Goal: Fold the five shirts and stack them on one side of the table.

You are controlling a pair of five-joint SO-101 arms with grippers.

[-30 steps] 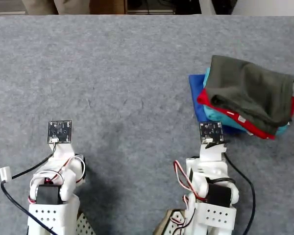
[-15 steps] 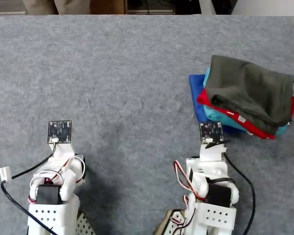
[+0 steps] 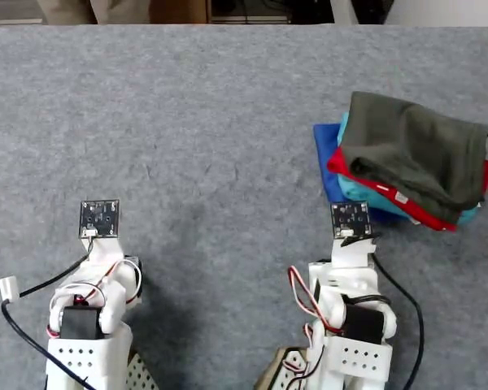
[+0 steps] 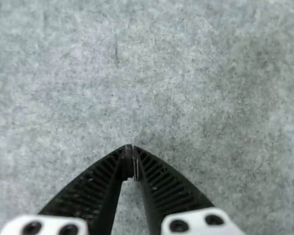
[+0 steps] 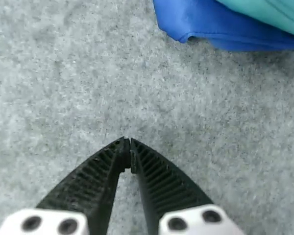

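Note:
A stack of folded shirts [image 3: 407, 166] lies at the table's right side: dark olive shirt [image 3: 415, 146] on top, then red [image 3: 423, 213], teal [image 3: 366, 191] and blue [image 3: 329, 175] edges below. The blue shirt [image 5: 220, 24] and teal shirt [image 5: 274, 12] show beyond my right gripper [image 5: 128, 142], which is shut with nothing in it, over bare carpet just short of the stack. My left gripper [image 4: 129, 148] is shut too, holding nothing, above the grey carpet at the near left. Both arms [image 3: 98, 268] [image 3: 350, 276] sit folded back near the front edge.
Grey carpet [image 3: 195, 122] covers the table, bare across the left and middle. Cables [image 3: 32, 284] hang by the arm bases. Furniture stands behind the far edge [image 3: 228, 12].

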